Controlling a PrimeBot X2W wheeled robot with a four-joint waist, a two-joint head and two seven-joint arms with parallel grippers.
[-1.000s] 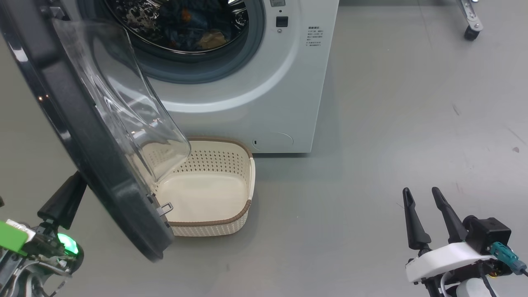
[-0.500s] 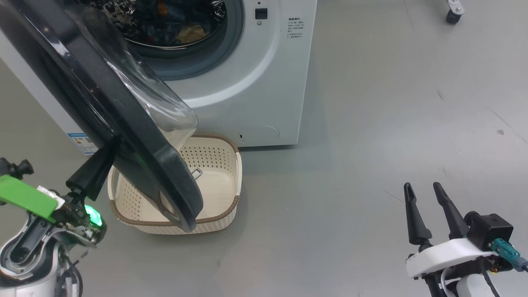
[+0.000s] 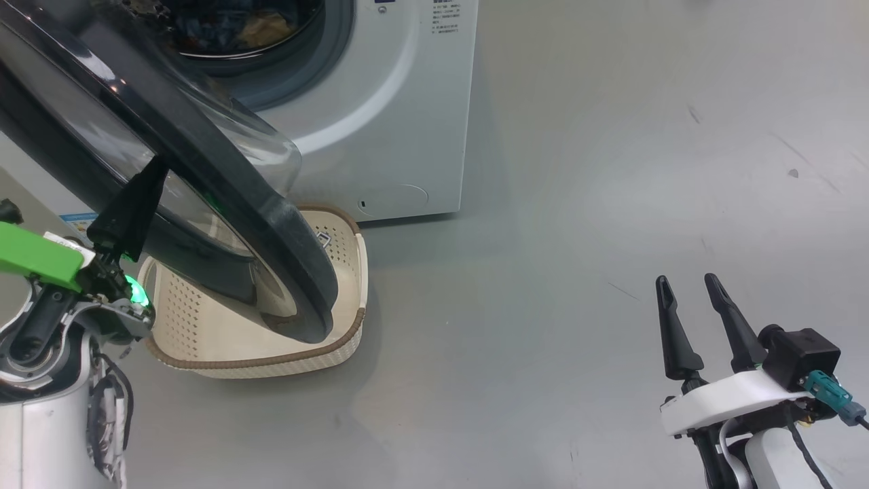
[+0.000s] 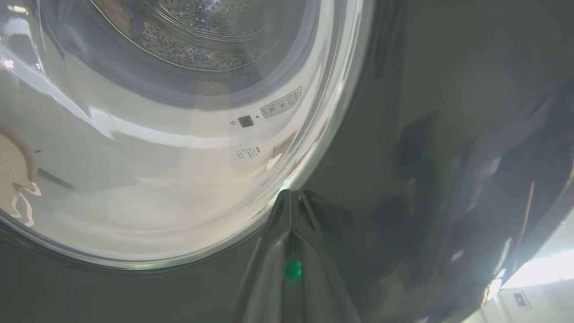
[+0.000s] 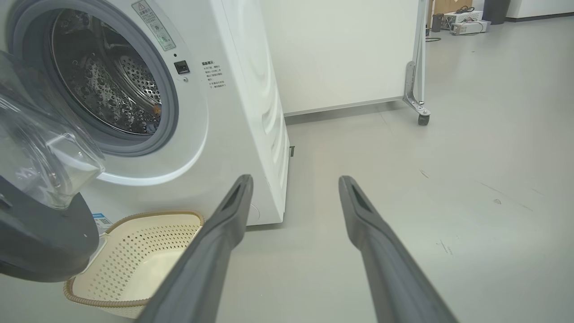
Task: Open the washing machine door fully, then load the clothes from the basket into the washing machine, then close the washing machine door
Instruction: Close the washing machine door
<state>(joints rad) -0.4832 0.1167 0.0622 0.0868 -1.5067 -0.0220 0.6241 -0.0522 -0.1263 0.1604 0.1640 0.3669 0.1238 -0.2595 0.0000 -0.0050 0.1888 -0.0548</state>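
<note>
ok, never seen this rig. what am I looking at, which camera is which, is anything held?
It is a wheeled robot with two arms, each ending in a two-finger claw. One picture comes from its head, looking down; the other two come from wrist cameras looking along the fingers. On the floor stand a washing machine, its door swung partway open, and a cream basket under the door; some fabric lies in the drum. The left claw is shut, its tip against the door. The right claw is open and holds nothing.
</note>
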